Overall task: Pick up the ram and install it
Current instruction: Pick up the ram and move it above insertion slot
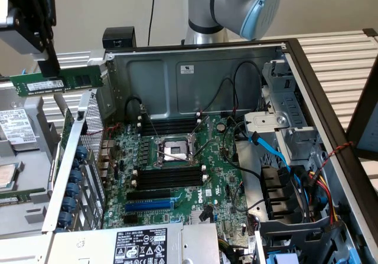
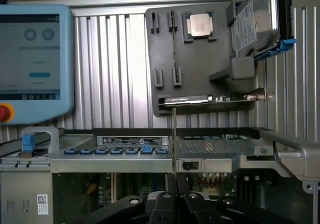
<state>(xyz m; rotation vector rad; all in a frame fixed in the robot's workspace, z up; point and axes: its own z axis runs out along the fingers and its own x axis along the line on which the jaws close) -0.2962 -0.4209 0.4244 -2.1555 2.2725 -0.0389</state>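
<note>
The ram (image 1: pixel 59 81), a long green stick with a white label, hangs level in the air at the exterior view's upper left, outside the open computer case's wall (image 1: pixel 77 140). My gripper (image 1: pixel 49 65) is shut on its top edge from above. In the wrist view the ram (image 2: pixel 173 134) shows edge-on as a thin upright strip rising from between my black fingers (image 2: pixel 165 204). Inside the case, black memory slots (image 1: pixel 171 178) lie beside the processor socket (image 1: pixel 174 152) on the green motherboard (image 1: pixel 221 175); a second bank (image 1: pixel 171 125) sits behind the socket.
A blue expansion slot (image 1: pixel 150 205) lies in front of the memory slots. A drive cage (image 1: pixel 283 134) and cables (image 1: pixel 313 184) fill the case's right side. The wrist view shows a teach pendant (image 2: pixel 30 58), a grey tray (image 2: pixel 200 68) with a processor (image 2: pixel 200 24), and a hard drive (image 2: pixel 257 21).
</note>
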